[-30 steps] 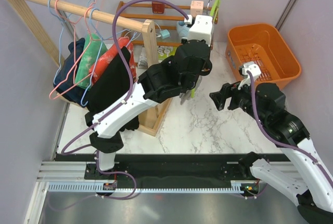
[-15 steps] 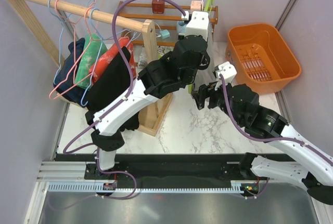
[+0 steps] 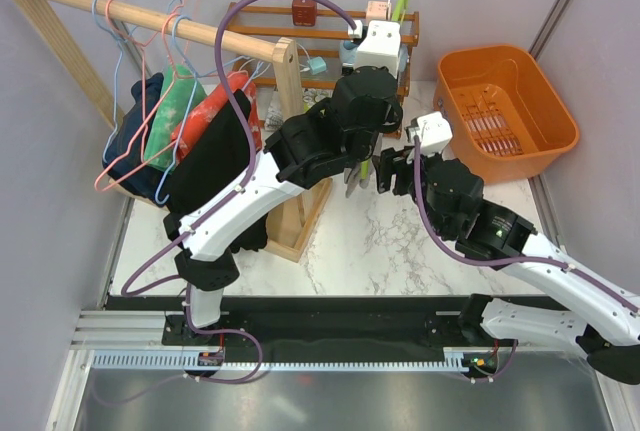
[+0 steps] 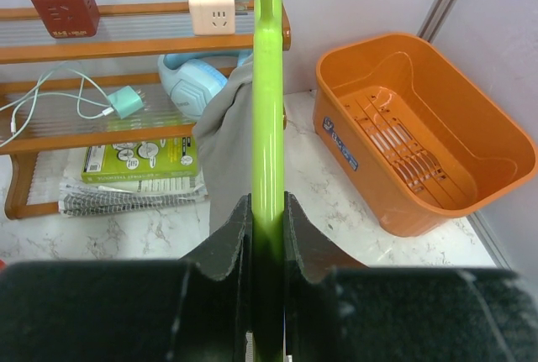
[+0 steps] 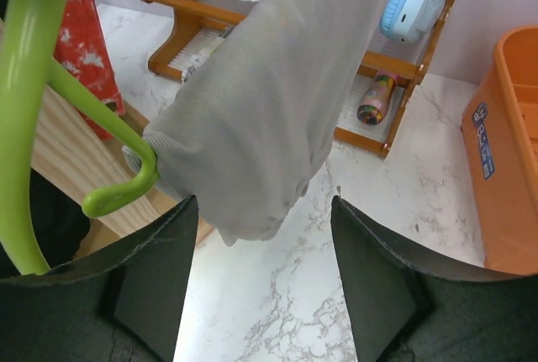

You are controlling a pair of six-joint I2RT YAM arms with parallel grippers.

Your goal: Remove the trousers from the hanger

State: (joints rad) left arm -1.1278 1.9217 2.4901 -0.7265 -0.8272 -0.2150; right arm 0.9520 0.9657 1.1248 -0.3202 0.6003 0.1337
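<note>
**Left gripper clamps a green hanger carrying grey trousers; right gripper is spread around the fabric's lower end**

A white marble table (image 3: 350, 251) fills the middle of the overhead view. A wooden clothes rail (image 3: 130, 16) stands at its left. Pink and blue wire hangers on the rail carry a black garment (image 3: 215, 156), a red garment (image 3: 210, 116) and others.

An orange tub (image 3: 455, 71) sits at the far right corner of the table. A wooden shelf (image 4: 126, 47) stands along the back wall between the rail and the tub.

Both arms reach in over the centre of the table.

The left gripper (image 4: 267, 211) is pressed together on the lime-green hanger (image 4: 267, 127). It holds the hanger in the air above the table, in front of the shelf, edge-on to its wrist camera.

The light grey trousers (image 5: 269, 102) are draped on this hanger and hang down beside it. One curved green tip of the hanger touches the folded fabric.

The right gripper (image 5: 262, 202) has its jaws spread, one finger on each side of the trousers' lower end. A gap shows on both sides.

The shelf holds pale blue headphones (image 4: 197, 85), a white plug cube (image 4: 210, 5) and a red-brown plug cube (image 4: 63, 2).
</note>
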